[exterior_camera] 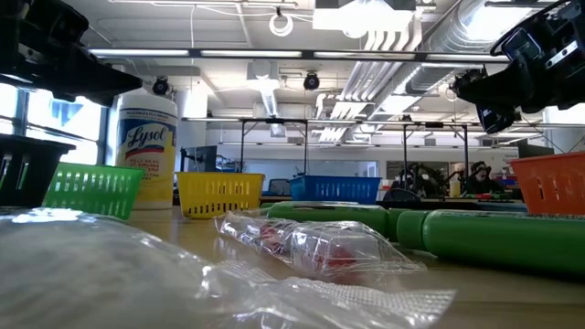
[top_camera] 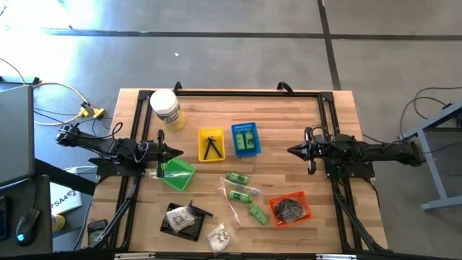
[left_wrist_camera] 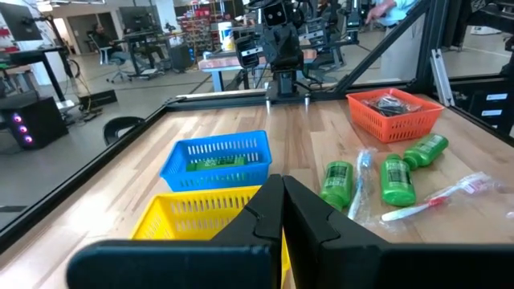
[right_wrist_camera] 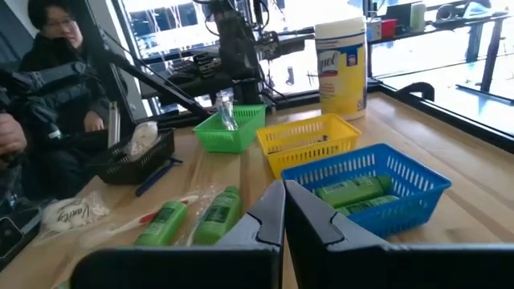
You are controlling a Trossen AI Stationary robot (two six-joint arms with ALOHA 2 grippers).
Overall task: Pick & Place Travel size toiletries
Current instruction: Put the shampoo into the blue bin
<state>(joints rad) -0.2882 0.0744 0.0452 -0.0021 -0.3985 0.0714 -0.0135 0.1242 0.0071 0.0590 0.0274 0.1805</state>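
Toiletries, three green tubes (top_camera: 244,195) among them, lay loose mid-surface between the baskets. Both tools, left (top_camera: 175,152) and right (top_camera: 292,151), hung closed and empty. Sorting was under way; next, one tool must open over a tube.

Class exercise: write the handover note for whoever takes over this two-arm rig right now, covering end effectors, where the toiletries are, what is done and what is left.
Left end effector: shut, empty, above the green basket.
Right end effector: shut, empty, at the right side of the table.
Sorted: green bottles in the blue basket, black pieces in the yellow basket, a clear item in the green basket, dark contents in the orange basket, a packet on the black tray.
Left: three green bottles loose mid-table, a toothbrush packet among them, and a white packet near the front edge.
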